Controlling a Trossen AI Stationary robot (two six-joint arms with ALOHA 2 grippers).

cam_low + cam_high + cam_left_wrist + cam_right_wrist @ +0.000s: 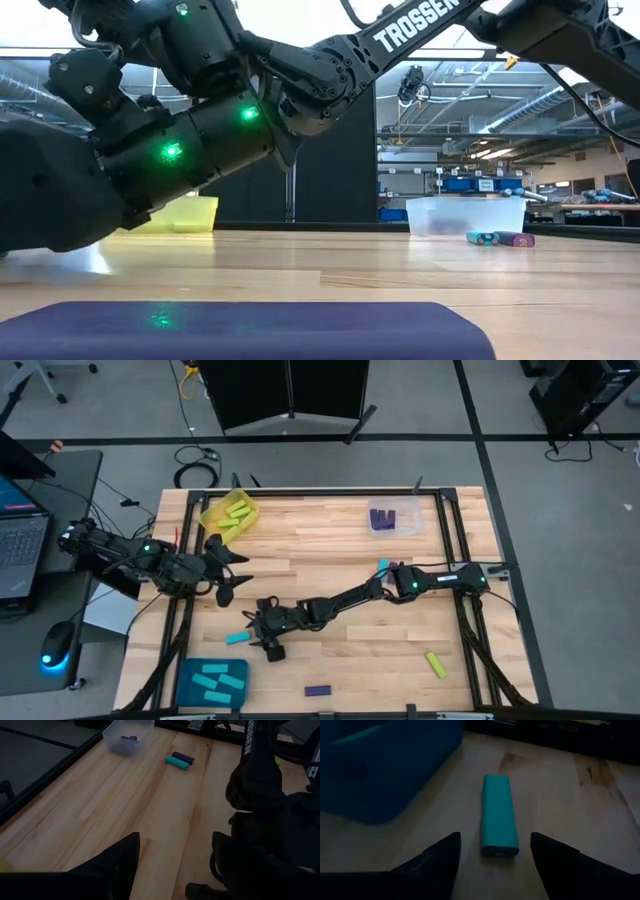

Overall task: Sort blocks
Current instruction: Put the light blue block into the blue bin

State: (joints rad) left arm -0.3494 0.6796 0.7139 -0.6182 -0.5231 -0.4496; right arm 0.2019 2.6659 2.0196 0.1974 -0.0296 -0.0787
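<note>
A cyan block (497,815) lies flat on the table just ahead of my right gripper (495,857). That gripper is open, with one finger on either side of the block's near end, and does not touch it. In the high view the same block (237,637) is left of the right gripper (259,632). My left gripper (234,572) is open and hovers near the table's left side, below the yellow tray (230,512). Loose blocks: a purple one (317,690), a yellow-green one (435,664), and a cyan and purple pair (178,760).
The teal tray (212,682) with cyan blocks sits at the near left corner, close to my right gripper. The clear tray (393,518) with purple blocks stands at the far right. The right arm (350,600) stretches across the table's middle. A laptop and mouse are off the left edge.
</note>
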